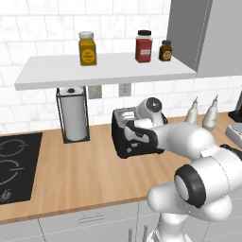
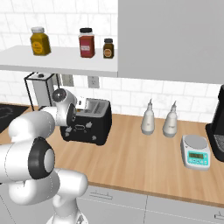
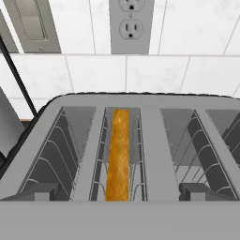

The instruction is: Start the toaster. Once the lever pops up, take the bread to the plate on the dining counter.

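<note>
**Hovering Over the Toaster Slots**

No lettering on the jars can be read. The toaster (image 2: 85, 124), black with a silver slotted top, stands on the wood wall counter (image 2: 144, 153) below the shelf (image 1: 104, 68). One golden-brown bread (image 3: 117, 154) slice sits upright in a narrow slot between wire guides. The gripper (image 3: 119, 199) hangs just above, fingers spread to their widest and holding nothing. Three jars stand on the shelf; two pale bottles (image 2: 158, 119) are beside a scale (image 2: 195, 152).
</note>
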Controlling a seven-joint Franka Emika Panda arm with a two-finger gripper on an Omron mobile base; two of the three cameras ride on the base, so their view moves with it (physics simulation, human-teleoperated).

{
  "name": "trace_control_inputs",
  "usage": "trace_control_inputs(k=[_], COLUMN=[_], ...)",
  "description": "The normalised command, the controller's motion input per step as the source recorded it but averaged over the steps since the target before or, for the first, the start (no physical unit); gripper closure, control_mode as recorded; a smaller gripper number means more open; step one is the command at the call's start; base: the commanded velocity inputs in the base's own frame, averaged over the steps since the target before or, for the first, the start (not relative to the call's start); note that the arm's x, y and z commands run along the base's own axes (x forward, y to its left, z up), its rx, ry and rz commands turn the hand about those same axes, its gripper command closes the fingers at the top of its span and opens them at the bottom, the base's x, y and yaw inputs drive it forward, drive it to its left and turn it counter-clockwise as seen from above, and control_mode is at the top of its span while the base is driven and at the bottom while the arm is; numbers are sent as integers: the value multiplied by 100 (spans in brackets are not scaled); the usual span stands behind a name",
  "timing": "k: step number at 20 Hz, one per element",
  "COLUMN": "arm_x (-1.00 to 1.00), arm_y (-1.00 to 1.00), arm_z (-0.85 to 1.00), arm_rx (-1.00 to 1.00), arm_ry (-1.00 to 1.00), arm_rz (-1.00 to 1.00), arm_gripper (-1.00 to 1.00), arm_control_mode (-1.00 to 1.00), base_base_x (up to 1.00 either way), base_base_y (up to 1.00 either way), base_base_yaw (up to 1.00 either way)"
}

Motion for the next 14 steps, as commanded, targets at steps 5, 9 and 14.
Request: trace_control_inputs(k=[5,9,14], arm_x=[0,0,0], arm_y=[0,0,0], arm_z=[0,0,0], arm_rx=[0,0,0], arm_ry=[0,0,0], arm_rz=[0,0,0], arm_gripper=[-100,-100,-100], arm_control_mode=[-100,-100,-100], base_base_x=[0,0,0], base_base_y=[0,0,0], base_base_yaw=[0,0,0])
